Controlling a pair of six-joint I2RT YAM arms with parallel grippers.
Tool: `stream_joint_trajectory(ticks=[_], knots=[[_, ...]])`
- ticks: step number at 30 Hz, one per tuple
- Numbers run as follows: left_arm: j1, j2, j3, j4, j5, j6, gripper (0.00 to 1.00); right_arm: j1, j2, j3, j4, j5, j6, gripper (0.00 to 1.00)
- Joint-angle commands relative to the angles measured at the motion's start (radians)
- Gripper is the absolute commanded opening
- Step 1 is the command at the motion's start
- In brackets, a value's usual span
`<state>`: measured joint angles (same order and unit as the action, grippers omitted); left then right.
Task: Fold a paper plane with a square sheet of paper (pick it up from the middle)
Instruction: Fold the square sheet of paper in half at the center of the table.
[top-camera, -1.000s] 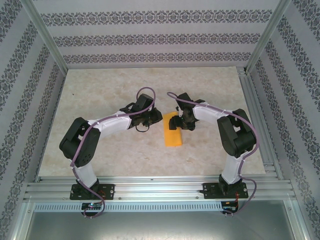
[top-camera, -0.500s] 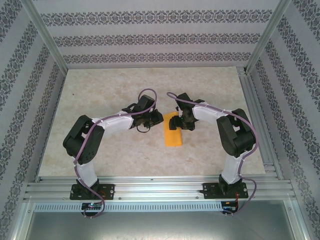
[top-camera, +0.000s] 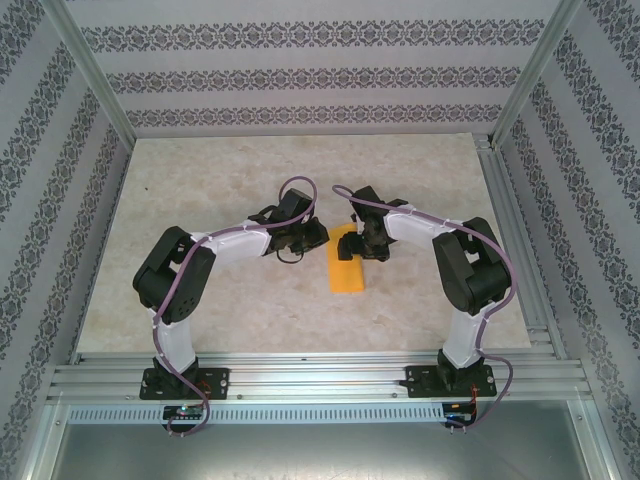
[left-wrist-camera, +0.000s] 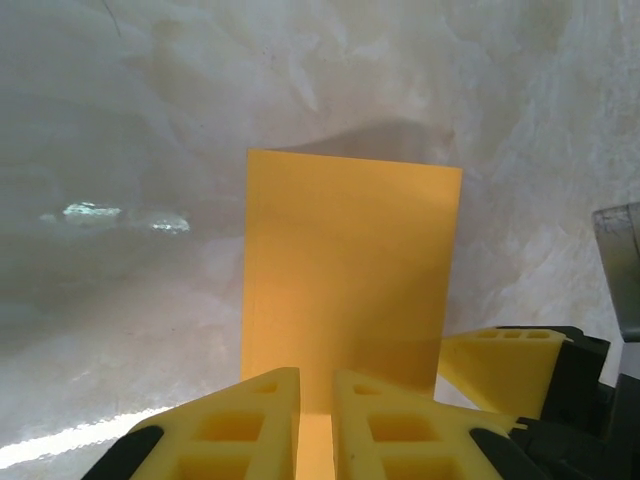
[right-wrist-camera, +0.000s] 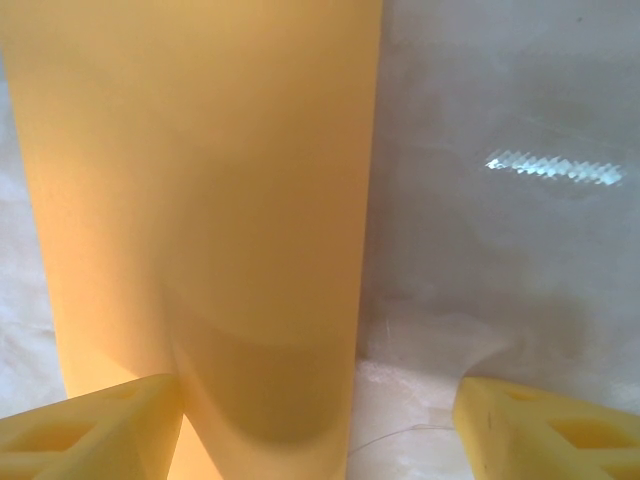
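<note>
- The sheet of paper (top-camera: 348, 274) lies near the middle of the table (top-camera: 220, 180), between the two arms. It shows as a narrow orange rectangle, so I judge it is already folded in half.
- The left hand (left-wrist-camera: 315, 388) has its fingers almost together. The sheet's near edge shows through the thin slit between them, but it is still above the sheet and not pinching that edge yet.
- The right hand (right-wrist-camera: 318, 395) is spread wide and holds nothing. One finger sits at the sheet's edge and the other over bare table.
- From above, both hands meet over the far end of the sheet, the left hand (top-camera: 314, 237) just beside the right hand (top-camera: 350, 247).
- In the right wrist view the sheet (right-wrist-camera: 200, 180) bulges upward close to the fingers, so it is not lying fully flat there.
- The step in hand looks like working that far end into the next fold, with one hand about to grip and the other free to pin.
- To do it well:
  - Keep the left pinch light and square to the edge, since thin paper tears or crumples under a twist.
  - Bring the right hand down flat on the layer that must stay put before the left one moves.
  - Move slowly and low so the bulge does not set into a stray crease.
  - Line up the edges before pressing any fold sharp.
</note>
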<state>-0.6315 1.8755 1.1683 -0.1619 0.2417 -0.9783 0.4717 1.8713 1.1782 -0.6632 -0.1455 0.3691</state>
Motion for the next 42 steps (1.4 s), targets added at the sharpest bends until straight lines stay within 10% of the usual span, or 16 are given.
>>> stream_joint_trajectory(ticks=[1,42], knots=[[-0.013,-0.055,0.012,-0.055,-0.085,-0.003,0.18,-0.002,0.014,-0.015,0.011,0.060,0.005,0.74],[-0.013,-0.092,-0.015,-0.050,-0.099,-0.010,0.19,-0.009,-0.017,-0.023,0.046,-0.093,-0.038,0.77]])
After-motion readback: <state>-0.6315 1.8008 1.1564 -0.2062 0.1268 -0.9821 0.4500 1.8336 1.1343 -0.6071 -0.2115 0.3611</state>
